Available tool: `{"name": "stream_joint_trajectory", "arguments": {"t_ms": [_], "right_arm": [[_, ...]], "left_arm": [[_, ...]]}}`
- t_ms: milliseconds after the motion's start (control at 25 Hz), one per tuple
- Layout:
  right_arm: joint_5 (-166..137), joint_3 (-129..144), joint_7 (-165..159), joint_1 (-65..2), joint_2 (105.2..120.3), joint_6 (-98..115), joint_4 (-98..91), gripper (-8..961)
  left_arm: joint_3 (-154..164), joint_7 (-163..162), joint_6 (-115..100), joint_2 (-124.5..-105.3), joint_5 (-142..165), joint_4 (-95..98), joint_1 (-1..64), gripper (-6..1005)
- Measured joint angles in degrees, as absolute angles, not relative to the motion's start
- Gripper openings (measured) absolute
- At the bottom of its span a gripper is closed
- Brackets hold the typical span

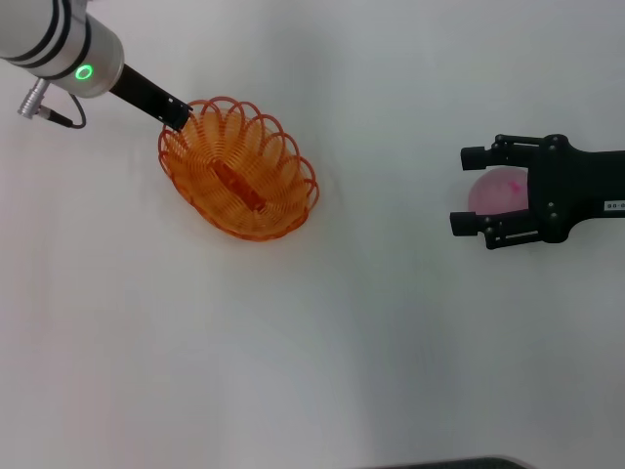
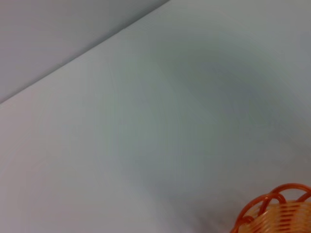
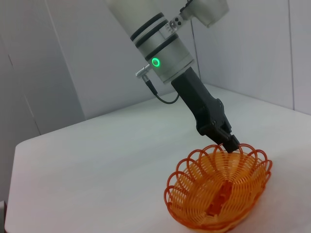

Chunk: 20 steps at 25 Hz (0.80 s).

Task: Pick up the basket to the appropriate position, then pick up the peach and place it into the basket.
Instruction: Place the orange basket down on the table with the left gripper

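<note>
Light: bright, even, from overhead.
Shadows: soft grey patches on the matte white tabletop (image 1: 322, 371).
Focus: left wrist view sharp at the basket rim.

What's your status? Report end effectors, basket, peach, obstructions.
Left end effector shut on basket rim. Right end effector open, above peach on table. Path between clear.

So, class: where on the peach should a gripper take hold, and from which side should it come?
Grip the peach across its widest middle, coming from above. It is round, with bare table all around, so fingers fit either side. The right gripper is above it, open.
</note>
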<state>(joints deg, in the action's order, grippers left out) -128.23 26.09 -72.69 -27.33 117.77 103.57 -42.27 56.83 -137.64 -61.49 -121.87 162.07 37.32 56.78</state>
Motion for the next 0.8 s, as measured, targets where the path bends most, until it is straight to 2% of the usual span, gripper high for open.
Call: {"name": "stream_joint_trajectory", "arguments": {"t_ms": [480,800], "right_arm": [[-128.23,26.03,-72.51,-27.33,117.77,103.53,-42.27,909],[-128.25,26.41,-72.12,-27.33,117.83,103.08,-42.27,908]], "left_arm": [[55.67,-137.23,-62.55,-122.01,160.83,38.28,56.44,42],[53.88,-137.12,-69.81,-121.13,154.77,44.52,54.31,36]]}}
